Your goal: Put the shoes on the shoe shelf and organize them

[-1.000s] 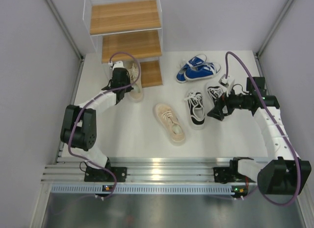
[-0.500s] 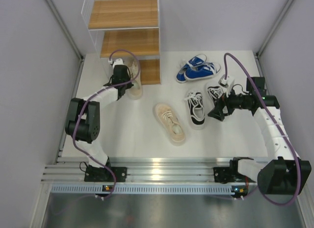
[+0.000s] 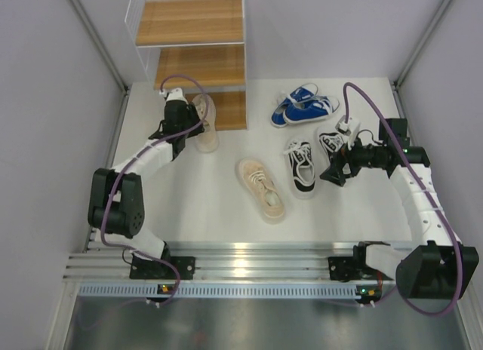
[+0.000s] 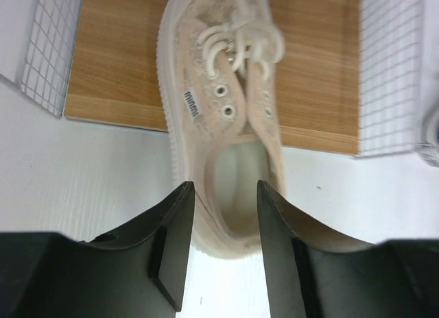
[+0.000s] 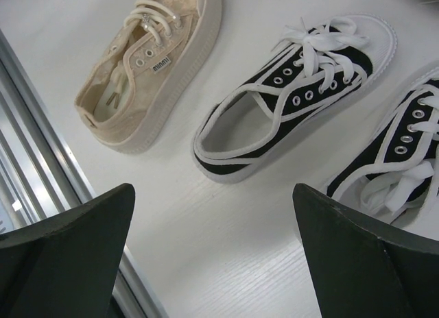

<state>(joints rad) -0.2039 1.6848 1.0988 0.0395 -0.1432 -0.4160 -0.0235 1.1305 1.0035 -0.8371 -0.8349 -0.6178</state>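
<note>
The shoe shelf (image 3: 192,22) stands at the back left, its lowest board (image 4: 116,71) on the table. One beige shoe (image 4: 219,78) lies with its toe on that board and its heel on the table. My left gripper (image 4: 224,188) is opening at this shoe's heel collar; in the top view the gripper (image 3: 185,124) is beside the shoe (image 3: 204,124). The other beige shoe (image 3: 262,188) lies mid-table. Two black-and-white shoes (image 3: 302,165) (image 3: 330,142) lie right of it, and the blue pair (image 3: 304,107) lies behind them. My right gripper (image 5: 212,188) is open and empty above the table by the nearer black-and-white shoe (image 5: 295,92).
White wire mesh sides (image 4: 48,44) flank the lowest board. Grey walls (image 3: 60,101) close in the table left and right. An aluminium rail (image 3: 249,256) carrying the arm bases runs along the near edge. The two upper shelf boards hold nothing.
My left gripper has moved the beige shoe slightly back and left, further onto the lowest board. The right arm has not moved.
</note>
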